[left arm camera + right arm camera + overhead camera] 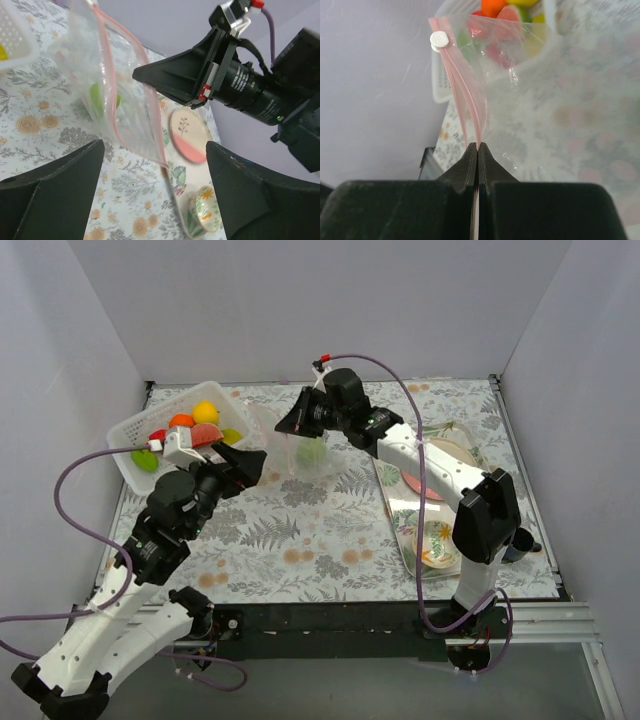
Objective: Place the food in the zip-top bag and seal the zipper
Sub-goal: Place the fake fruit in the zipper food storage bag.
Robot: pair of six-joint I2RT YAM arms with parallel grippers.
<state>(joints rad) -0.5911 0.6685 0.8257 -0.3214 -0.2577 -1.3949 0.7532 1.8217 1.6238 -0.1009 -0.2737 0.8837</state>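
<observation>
My right gripper [478, 146] is shut on the pink zipper [465, 100] at one end of the clear zip-top bag [545, 100], holding it hanging above the table. A white slider [439, 39] sits at the strip's far end. In the top view the bag [312, 462] holds a green apple [312, 452] below that gripper [284, 427]. My left gripper [155, 147] is open with nothing between its fingers, just left of the bag [95, 75] and its zipper [114, 107]. More food lies in the white basket [130, 440]: a lemon [206, 412], an orange [181, 421], a watermelon slice [206, 435].
A whitish tray [400, 530] on the right carries a pink-and-cream plate [425, 478] and a patterned bowl [440, 545]. The same plate [187, 131] and bowl [207, 207] show past my left fingers. Grey walls enclose the leaf-patterned tabletop [300, 540].
</observation>
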